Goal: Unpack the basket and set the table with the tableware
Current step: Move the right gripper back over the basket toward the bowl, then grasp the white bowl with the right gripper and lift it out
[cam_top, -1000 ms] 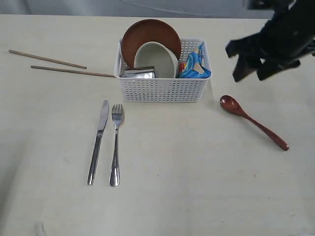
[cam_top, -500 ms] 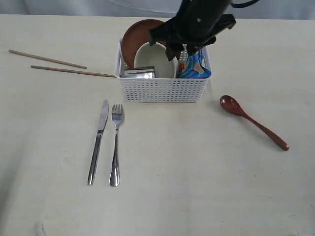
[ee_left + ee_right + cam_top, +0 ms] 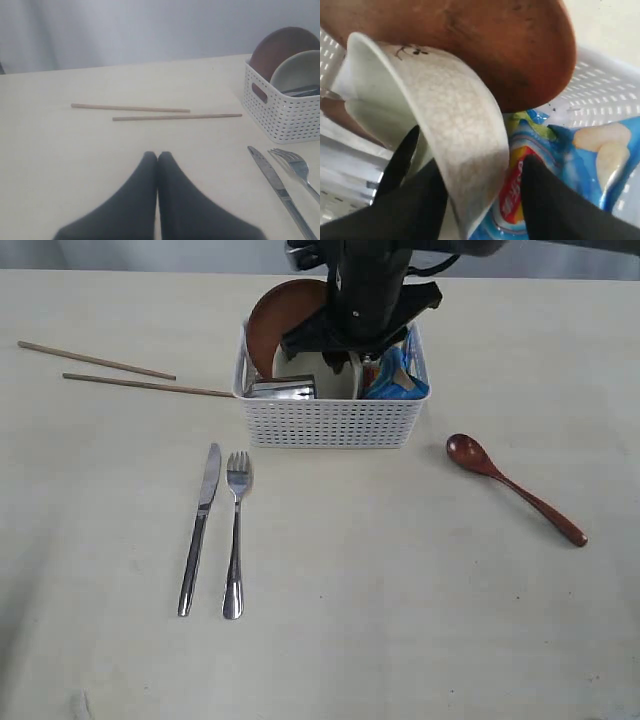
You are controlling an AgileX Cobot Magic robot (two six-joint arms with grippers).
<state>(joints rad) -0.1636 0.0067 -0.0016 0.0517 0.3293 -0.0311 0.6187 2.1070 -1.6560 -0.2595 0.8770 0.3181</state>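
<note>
Exterior, right arm (image 3: 365, 290): reaches down from the far side into the basket (image 3: 330, 422), its working end hidden among the contents.
Exterior, basket contents: brown plate (image 3: 278, 315) on edge at the back, bowl (image 3: 297, 364) leaning against it, steel cup (image 3: 282, 390) on its side, blue snack packet (image 3: 398, 378) at the right end.
Exterior, table (image 3: 400, 620): knife (image 3: 200, 530) and fork (image 3: 235, 535) side by side in front of the basket, spoon (image 3: 510, 485) off to its right, two chopsticks (image 3: 95, 360) to its left, the nearer one reaching the basket wall.
Left wrist, left tool (image 3: 157, 156): clenched, tips pressed together with nothing between them, above the table near the chopsticks.
Right wrist, right tool (image 3: 470, 150): about half open, astride the bowl's rim. One finger (image 3: 402, 160) is inside the bowl and the other is against the packet. I cannot tell whether they pinch the rim.
</note>
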